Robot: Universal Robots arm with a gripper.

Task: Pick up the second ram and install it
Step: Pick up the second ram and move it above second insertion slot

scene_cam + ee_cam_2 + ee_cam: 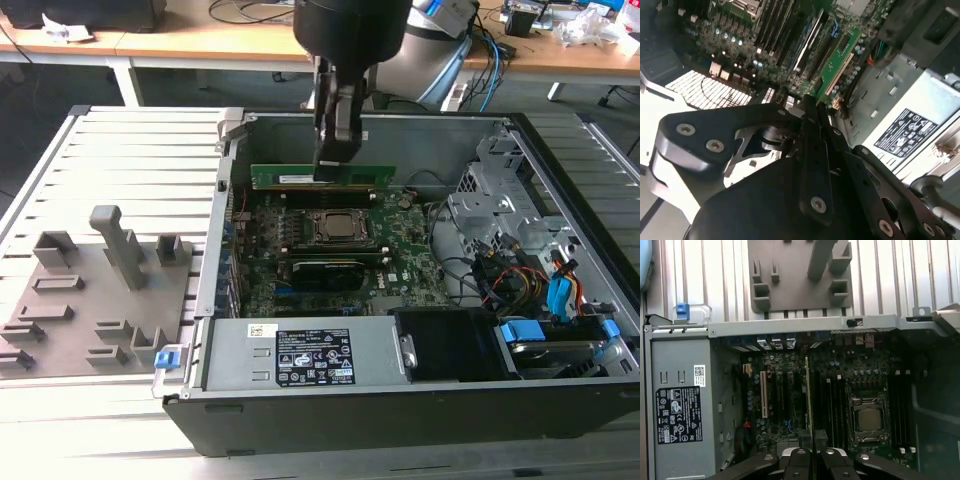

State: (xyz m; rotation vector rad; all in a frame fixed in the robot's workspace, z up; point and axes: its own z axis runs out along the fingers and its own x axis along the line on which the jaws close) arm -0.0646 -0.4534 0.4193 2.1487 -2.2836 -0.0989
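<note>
The end effector (333, 165) hung above the open computer case (400, 415), its fingers drawn in tight on the second ram (285, 177). It gripped the thin green stick near the middle of its length. In the exterior view the stick stood on its long edge, level, running out from the end effector toward both the exterior view's left and right.

Directly beneath the end effector lay the green motherboard (412, 268). The ram was held well above the board, not seated in any slot. The CPU socket (343, 226) lay just beside the stick, on the side nearer the exterior camera.

In the first wrist view the end effector (810, 457) showed pinched on the ram (807, 390), seen edge-on as a narrow pale line, with the CPU socket (867, 420) close alongside. In the second wrist view the end effector (812, 107) likewise appeared pressed together.

Farther out from the end effector, past the socket, sat the grey power supply (300, 358). Well apart, outside the case, a grey fixture plate (100, 300) rested on the slatted worktop (130, 150).
</note>
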